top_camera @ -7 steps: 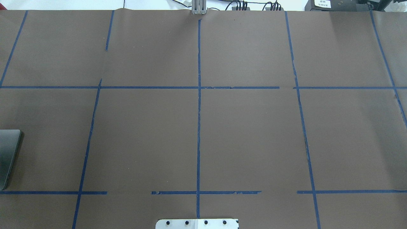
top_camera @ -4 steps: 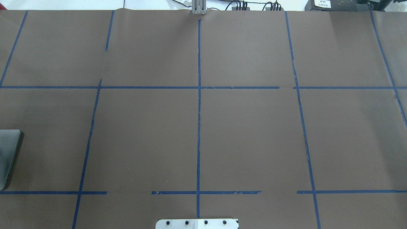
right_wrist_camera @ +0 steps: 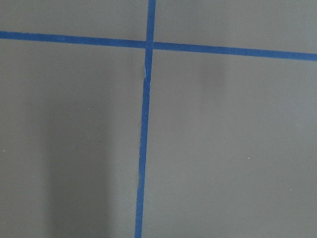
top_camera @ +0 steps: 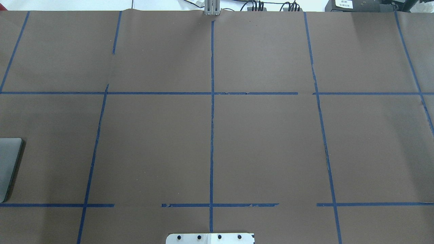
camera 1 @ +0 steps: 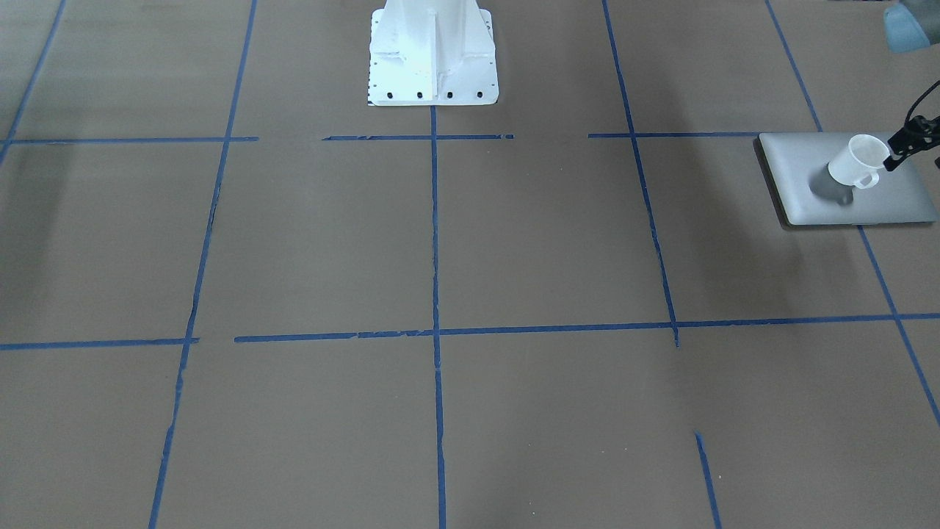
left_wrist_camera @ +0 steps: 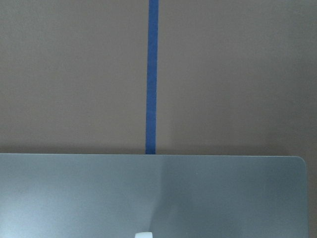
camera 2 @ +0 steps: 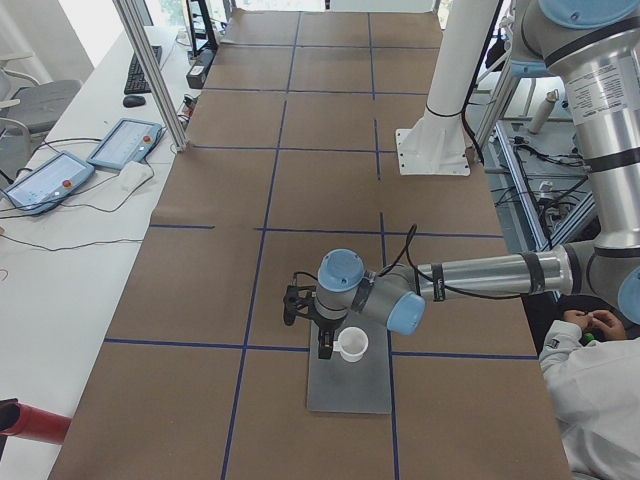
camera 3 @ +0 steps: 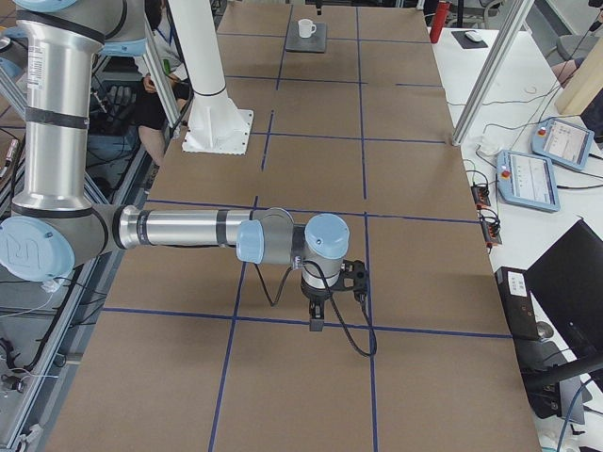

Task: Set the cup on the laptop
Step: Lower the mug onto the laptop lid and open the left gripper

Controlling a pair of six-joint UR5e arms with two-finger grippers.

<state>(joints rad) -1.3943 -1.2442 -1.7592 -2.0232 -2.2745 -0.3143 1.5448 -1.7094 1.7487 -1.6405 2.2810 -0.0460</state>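
The silver-grey laptop (camera 1: 800, 191) lies closed at the table's end on my left; only its corner (top_camera: 8, 166) shows in the overhead view. The white cup (camera 1: 855, 163) is upright on the lid's middle. My left gripper (camera 1: 892, 158) is open and clear of the cup; the exterior left view shows it (camera 2: 325, 345) beside the cup (camera 2: 351, 345). The left wrist view shows the lid (left_wrist_camera: 148, 193) and a sliver of the cup (left_wrist_camera: 143, 234). My right gripper (camera 3: 316, 320) hangs over a tape crossing; I cannot tell if it is open.
Brown paper with a blue tape grid covers the table. The white robot pedestal (camera 1: 432, 51) stands at the middle of the near edge. Operator panels (camera 2: 125, 145) lie on a side bench. A seated person (camera 2: 590, 390) is beside the robot.
The laptop corner in the overhead view has gone from shadowed to lighter. Nothing else in that view has moved.
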